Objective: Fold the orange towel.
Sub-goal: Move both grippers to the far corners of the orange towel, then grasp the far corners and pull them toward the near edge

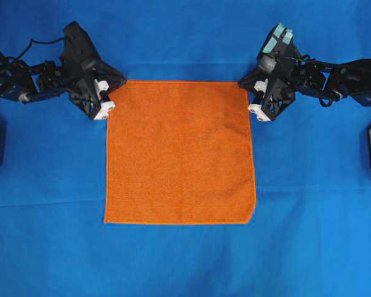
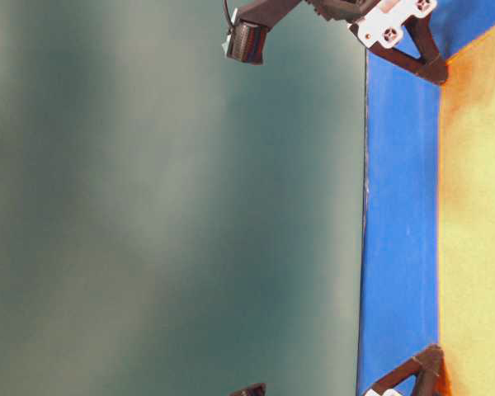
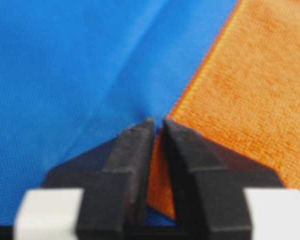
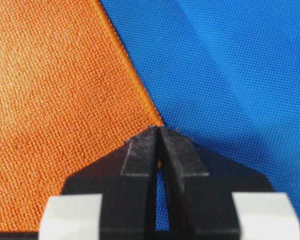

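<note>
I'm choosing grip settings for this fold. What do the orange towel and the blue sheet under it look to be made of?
The orange towel looks like terry or microfibre: matte, nubby loops, stitched hem. The blue sheet seems a thin, smooth woven fabric with a fine dotted weave and soft creases.

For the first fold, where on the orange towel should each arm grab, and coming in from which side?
Take the orange towel by its two far corners, each arm from its own outer side. It lies flat and square on the blue sheet, so only hems and corners give an edge to pinch. The left gripper and right gripper already sit there, fingers slightly open at the corner tips.
</note>
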Action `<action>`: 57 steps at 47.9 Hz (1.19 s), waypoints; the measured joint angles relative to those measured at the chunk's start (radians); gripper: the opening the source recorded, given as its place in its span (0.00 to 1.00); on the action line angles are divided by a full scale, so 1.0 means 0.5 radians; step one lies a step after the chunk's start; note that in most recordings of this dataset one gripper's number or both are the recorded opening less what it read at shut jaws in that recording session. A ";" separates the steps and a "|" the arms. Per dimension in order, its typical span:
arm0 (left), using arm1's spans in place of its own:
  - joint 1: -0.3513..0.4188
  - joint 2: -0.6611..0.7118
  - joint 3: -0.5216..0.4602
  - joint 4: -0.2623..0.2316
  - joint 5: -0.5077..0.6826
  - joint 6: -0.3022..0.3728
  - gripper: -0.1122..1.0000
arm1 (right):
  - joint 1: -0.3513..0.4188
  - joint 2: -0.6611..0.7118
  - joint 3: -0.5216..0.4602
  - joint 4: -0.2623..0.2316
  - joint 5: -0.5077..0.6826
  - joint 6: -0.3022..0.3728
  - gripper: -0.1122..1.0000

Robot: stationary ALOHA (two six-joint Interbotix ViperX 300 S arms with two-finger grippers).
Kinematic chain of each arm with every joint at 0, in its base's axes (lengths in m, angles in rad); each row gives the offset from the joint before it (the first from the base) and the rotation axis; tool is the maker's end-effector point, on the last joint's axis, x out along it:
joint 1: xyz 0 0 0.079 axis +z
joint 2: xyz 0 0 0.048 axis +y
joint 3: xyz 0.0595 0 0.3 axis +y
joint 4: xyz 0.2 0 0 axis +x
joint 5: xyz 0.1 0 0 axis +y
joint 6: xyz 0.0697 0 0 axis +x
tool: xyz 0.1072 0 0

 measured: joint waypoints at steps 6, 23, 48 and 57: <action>-0.009 -0.003 0.000 0.000 0.021 0.006 0.13 | 0.000 -0.003 0.003 0.000 -0.003 0.003 0.11; -0.034 -0.206 -0.012 0.003 0.273 0.110 0.13 | 0.000 -0.095 -0.006 0.000 0.037 0.003 0.11; -0.037 -0.448 -0.034 0.000 0.466 0.193 0.13 | 0.000 -0.199 -0.003 0.000 0.101 0.009 0.11; -0.104 -0.506 -0.034 0.003 0.561 0.190 0.13 | 0.064 -0.288 0.021 0.003 0.175 0.034 0.11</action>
